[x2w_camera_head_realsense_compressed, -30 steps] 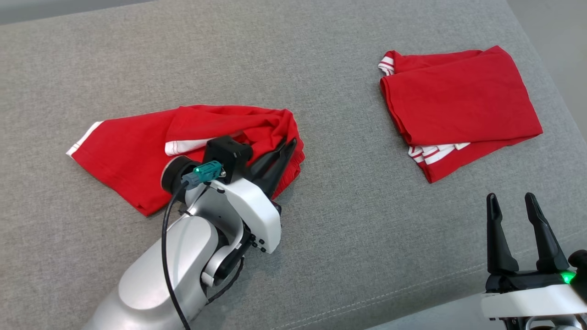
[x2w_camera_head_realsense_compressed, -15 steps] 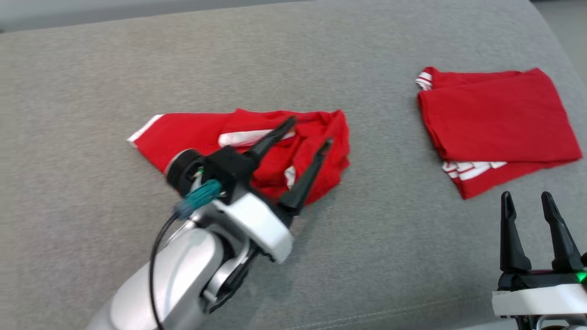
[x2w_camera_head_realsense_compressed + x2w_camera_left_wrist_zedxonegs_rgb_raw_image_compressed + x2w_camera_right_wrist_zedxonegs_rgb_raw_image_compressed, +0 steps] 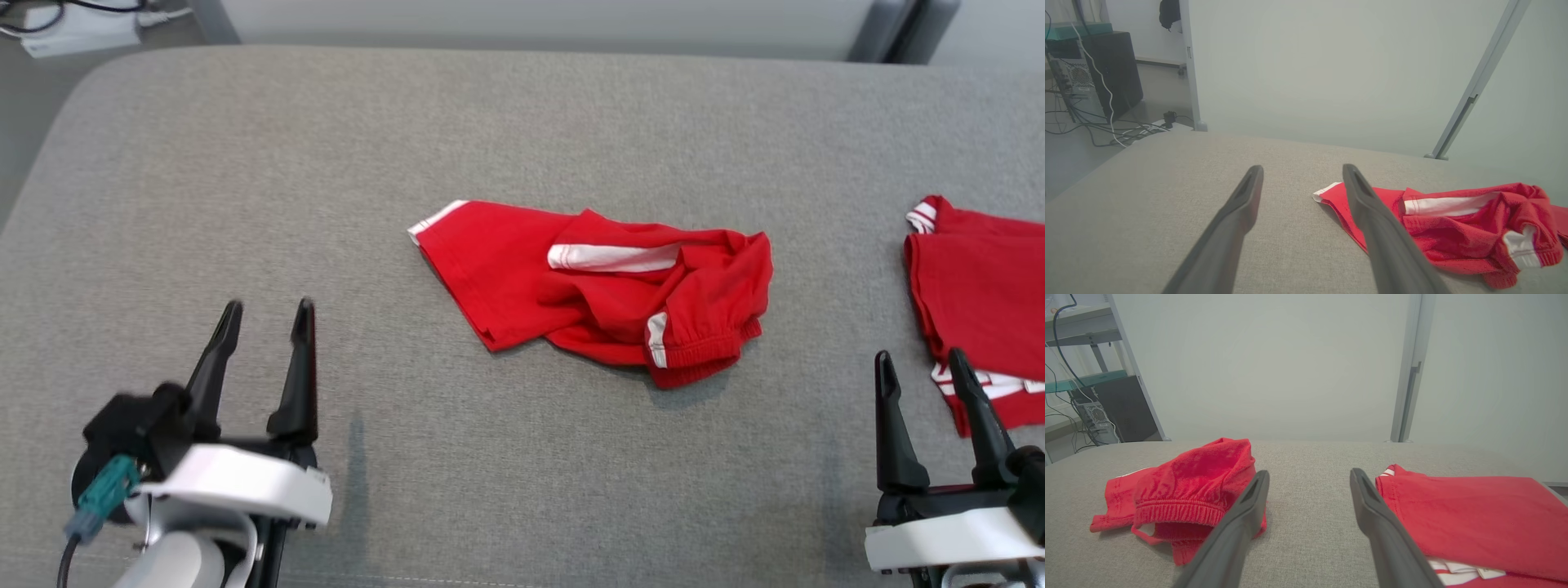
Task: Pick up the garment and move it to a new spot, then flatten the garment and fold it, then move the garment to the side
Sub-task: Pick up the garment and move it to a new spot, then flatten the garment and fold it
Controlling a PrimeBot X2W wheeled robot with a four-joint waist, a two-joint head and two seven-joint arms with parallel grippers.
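Two red garments with white trim, on one grey upholstered surface [image 3: 522, 122].

Item 1: crumpled garment [image 3: 604, 294]. Lies near the middle of the surface in the head view, bunched in loose folds, with a white stripe on top and an elastic waistband at its right end. No gripper touches it. In the left wrist view it lies [image 3: 1453, 228] beyond and to the right of the fingers; in the right wrist view it is [image 3: 1196, 486] at the left, waistband facing the camera.

Item 2: folded garment [image 3: 980, 302]. Lies flat at the right edge of the head view, well apart from item 1, with striped trim showing at its near and far corners. It also shows in the right wrist view [image 3: 1466, 514].

Item 3: left gripper [image 3: 269, 305]. Lower left, jaws spread, empty, well apart from item 1.

Item 4: right gripper [image 3: 918, 355]. Lower right, jaws spread, empty, just beside the folded garment's near edge.

Background: dark computer tower [image 3: 1106, 73] and loose cables [image 3: 1126, 132] on the floor.
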